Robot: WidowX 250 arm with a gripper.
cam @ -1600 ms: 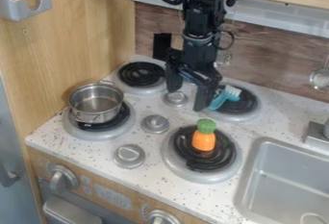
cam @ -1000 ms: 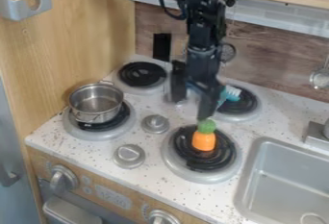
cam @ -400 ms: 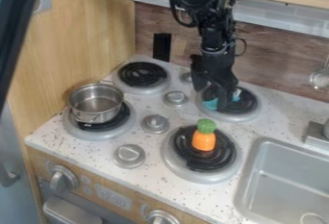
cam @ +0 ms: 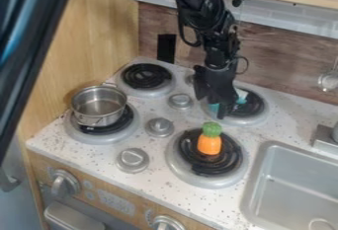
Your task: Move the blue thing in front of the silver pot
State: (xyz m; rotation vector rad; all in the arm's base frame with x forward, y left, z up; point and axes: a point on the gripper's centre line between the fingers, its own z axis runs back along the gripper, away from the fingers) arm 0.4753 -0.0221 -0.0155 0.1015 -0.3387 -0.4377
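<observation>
Passage between silver pot [cam: 98, 107] and toy carrot [cam: 209, 145], above low knobs [cam: 159, 127]. Carrot juts up from burner [cam: 173, 161]; wood panel [cam: 102, 31] rises beside pot.

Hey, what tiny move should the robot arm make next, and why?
I'd say close the gripper on the blue thing: its fingers look apart, with blue showing between them at the back right burner, and the silver pot sits over on the front left burner.

You have a black gripper [cam: 211, 105], a blue thing [cam: 214, 108] and a silver pot [cam: 99, 106]. Your counter [cam: 178, 202] is white with dark speckles, the toy carrot [cam: 209, 145] orange and green, the sink [cam: 300, 179] grey, the backsplash [cam: 284, 63] brown and wood-grained.
</observation>
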